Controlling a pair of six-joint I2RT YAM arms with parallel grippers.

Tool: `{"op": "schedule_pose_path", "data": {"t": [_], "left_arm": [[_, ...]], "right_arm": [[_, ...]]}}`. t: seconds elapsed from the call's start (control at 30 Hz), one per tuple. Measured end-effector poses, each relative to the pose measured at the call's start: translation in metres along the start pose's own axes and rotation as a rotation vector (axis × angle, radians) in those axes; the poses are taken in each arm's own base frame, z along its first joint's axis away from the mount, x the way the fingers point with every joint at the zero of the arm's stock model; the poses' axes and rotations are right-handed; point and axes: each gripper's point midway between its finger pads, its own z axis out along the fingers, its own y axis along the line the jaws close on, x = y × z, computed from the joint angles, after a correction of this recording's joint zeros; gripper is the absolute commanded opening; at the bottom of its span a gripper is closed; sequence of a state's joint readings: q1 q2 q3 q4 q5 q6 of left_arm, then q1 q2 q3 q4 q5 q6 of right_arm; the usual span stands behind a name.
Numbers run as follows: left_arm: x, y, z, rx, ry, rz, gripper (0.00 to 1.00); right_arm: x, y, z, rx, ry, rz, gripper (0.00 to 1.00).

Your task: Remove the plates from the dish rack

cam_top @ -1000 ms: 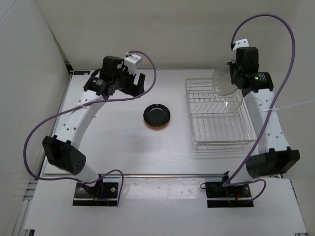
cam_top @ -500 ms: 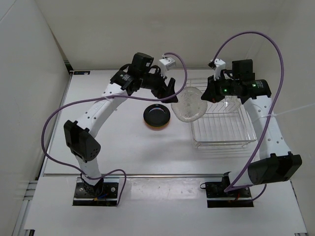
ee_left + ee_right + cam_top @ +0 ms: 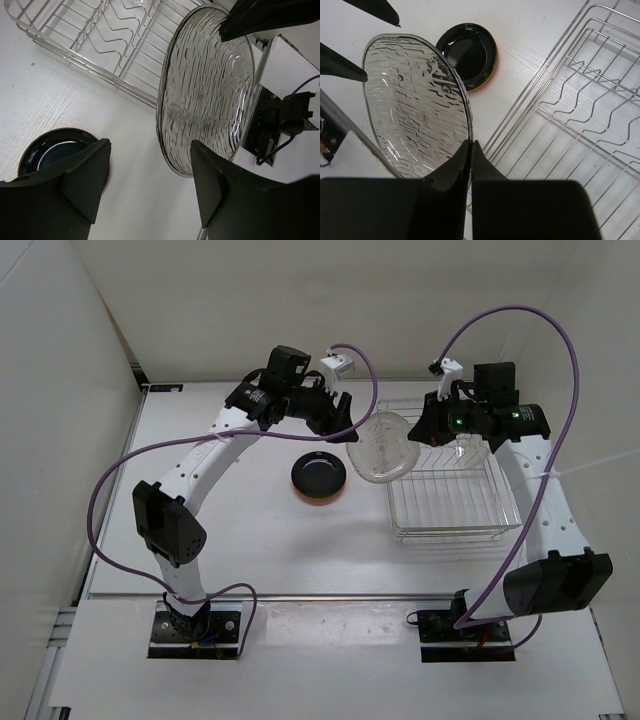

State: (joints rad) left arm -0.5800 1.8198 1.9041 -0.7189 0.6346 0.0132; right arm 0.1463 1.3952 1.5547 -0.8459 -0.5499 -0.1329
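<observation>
My right gripper (image 3: 471, 144) is shut on the rim of the clear plate (image 3: 415, 105), holding it on edge in the air just left of the dish rack (image 3: 450, 502). In the top view the clear plate (image 3: 385, 448) hangs between both grippers. My left gripper (image 3: 345, 425) is open. Its fingers (image 3: 85, 180) straddle the near edge of the clear plate (image 3: 207, 85) without touching it. A black plate (image 3: 319, 473) lies on the table on top of an orange plate (image 3: 486, 84), of which only the rim shows. Another clear plate stands in the dish rack (image 3: 580, 100).
Walls enclose the white table at the back and left. Purple cables loop above both arms. The right arm's camera block (image 3: 282, 112) sits close behind the clear plate. The rack's left wire wall (image 3: 100, 60) lies just beyond the left fingers.
The right gripper carried the clear plate left, from over the rack's back to beside it. The left arm moved a short way right to meet it, and its jaws narrowed a little.
</observation>
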Motion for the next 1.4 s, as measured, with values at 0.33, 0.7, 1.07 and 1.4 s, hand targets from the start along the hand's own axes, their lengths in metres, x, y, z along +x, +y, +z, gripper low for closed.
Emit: {"op": "schedule_pose_path", "data": {"t": [0.33,0.7,1.07,1.4], "left_arm": [[-0.004,-0.002,0.003,-0.012,-0.011,-0.010,0.12],[0.015,0.038,0.002,-0.183,0.005,0.015,0.12],[0.121,0.160,-0.101,-0.345,0.188,-0.049,0.12],[0.189,0.065,-0.063,-0.111,0.300,-0.053,0.10]], "right_arm": [[-0.007,0.007,-0.009,0.005,-0.038,-0.003,0.00],[0.001,0.010,-0.006,-0.026,-0.025,0.007,1.00],[0.018,0.002,-0.011,0.052,-0.007,0.004,1.00],[0.019,-0.009,-0.013,0.115,-0.001,-0.004,1.00]]}}
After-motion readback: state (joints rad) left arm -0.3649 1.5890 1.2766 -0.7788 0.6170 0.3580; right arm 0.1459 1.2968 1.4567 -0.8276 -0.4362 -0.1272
